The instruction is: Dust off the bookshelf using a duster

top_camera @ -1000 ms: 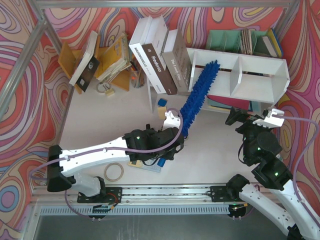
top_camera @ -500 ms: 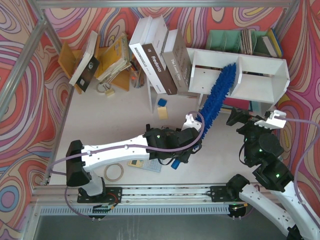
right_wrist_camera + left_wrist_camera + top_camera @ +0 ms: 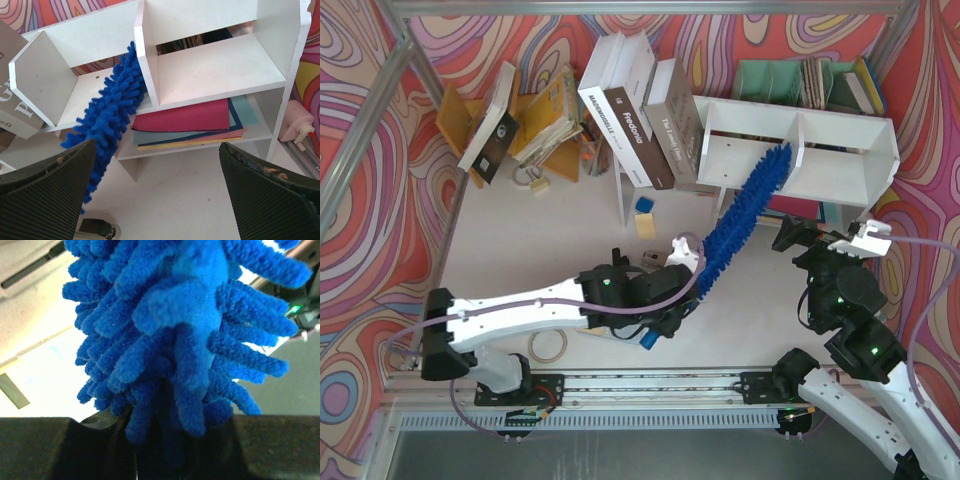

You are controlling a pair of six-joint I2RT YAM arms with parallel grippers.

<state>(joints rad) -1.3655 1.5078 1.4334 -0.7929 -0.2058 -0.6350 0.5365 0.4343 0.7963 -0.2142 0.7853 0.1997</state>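
At bookshelf (image 3: pixel 840 125), left upper compartment: duster (image 3: pixel 740 215), fluffy tip just beside the divider. Left hand (image 3: pixel 678 285), in front of the bookshelf, pinches the duster's handle; right hand (image 3: pixel 828 238) spread, empty. Step, judged: sweeping this compartment. Next probably needs lifting the tip over the divider.

Bright, even light, soft shadows, left wrist view washed out behind the close-up duster (image 3: pixel 175 330)
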